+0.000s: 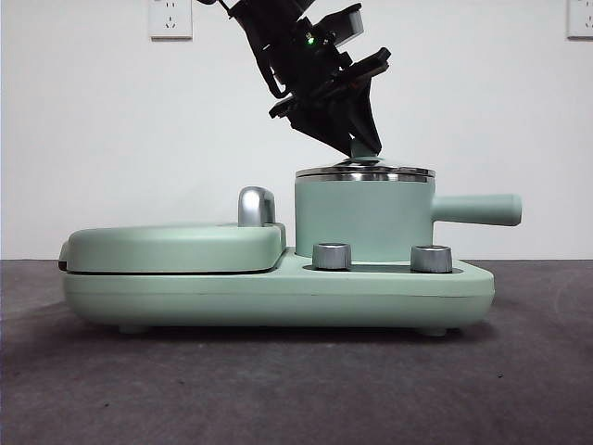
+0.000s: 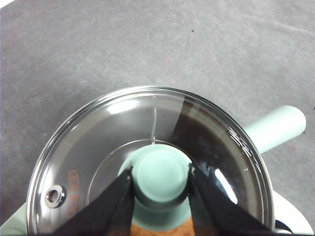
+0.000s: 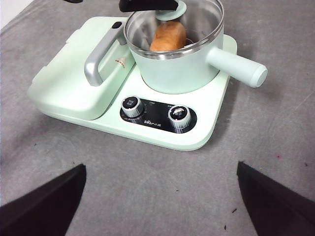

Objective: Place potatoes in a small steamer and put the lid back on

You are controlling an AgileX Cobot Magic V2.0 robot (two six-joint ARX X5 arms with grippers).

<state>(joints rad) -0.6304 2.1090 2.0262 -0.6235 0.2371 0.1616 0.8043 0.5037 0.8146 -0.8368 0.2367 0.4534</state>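
The small steamer (image 1: pixel 361 222), a mint-green pot with a long side handle (image 1: pixel 477 209), stands on the right of the cooker base. The potato (image 3: pixel 168 36), orange-brown, lies inside it and shows through the glass. The lid (image 2: pixel 123 128) rests level on the pot's steel rim (image 1: pixel 364 172). My left gripper (image 2: pixel 161 182) comes down from above, shut on the lid's green knob (image 2: pixel 161 174). In the front view it is the dark arm (image 1: pixel 363 148) over the pot. My right gripper (image 3: pixel 160 196) hangs open, well back from the cooker and above the table, holding nothing.
A flat mint-green griddle (image 1: pixel 176 246) with a chrome handle (image 1: pixel 257 206) takes up the left half of the base. Two steel dials (image 3: pixel 131 106) (image 3: pixel 178 116) face the front. Grey table mat (image 3: pixel 147 167) lies all around the cooker.
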